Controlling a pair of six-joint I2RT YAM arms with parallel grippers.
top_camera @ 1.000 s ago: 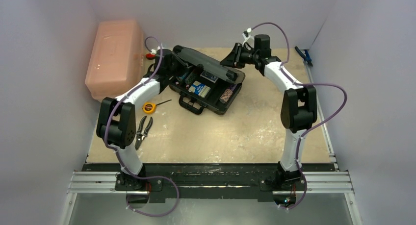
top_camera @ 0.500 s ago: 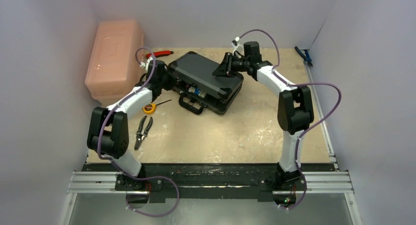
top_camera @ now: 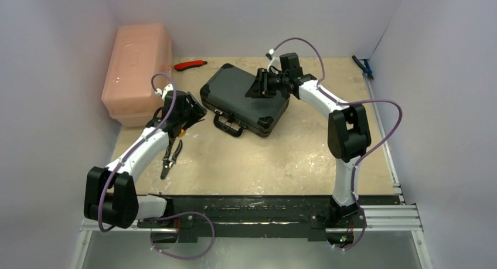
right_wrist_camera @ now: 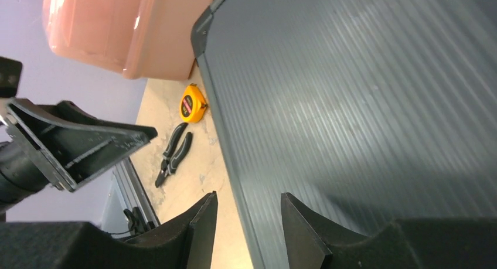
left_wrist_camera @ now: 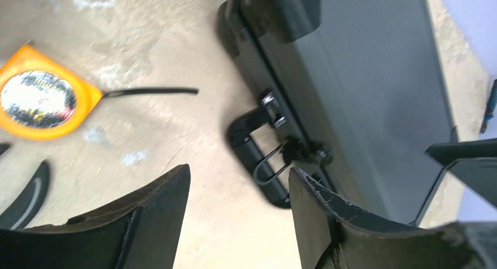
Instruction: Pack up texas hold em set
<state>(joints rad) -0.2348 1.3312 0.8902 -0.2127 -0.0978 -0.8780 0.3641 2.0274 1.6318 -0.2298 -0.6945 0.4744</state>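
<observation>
The black case point(top_camera: 243, 98) of the texas hold em set lies with its lid down at the back middle of the table, so nothing inside it shows. Its handle point(top_camera: 228, 126) faces the near side. My left gripper point(top_camera: 191, 108) hovers open just left of the case, with only bare table between its fingers point(left_wrist_camera: 166, 205); the handle point(left_wrist_camera: 258, 157) and case side point(left_wrist_camera: 357, 87) lie just beyond. My right gripper point(top_camera: 258, 84) stands open over the middle of the ribbed lid point(right_wrist_camera: 363, 105), without clamping it.
A large pink box point(top_camera: 138, 70) stands at the back left. A yellow tape measure point(left_wrist_camera: 41, 96) and black pliers point(top_camera: 170, 157) lie under and near my left arm. A red knife point(top_camera: 190, 64) is behind the case, a blue tool point(top_camera: 363, 65) at the back right.
The case lid has come down from propped open to shut. My left gripper has opened and drawn back toward the near left. My right gripper has followed the lid down and opened.
</observation>
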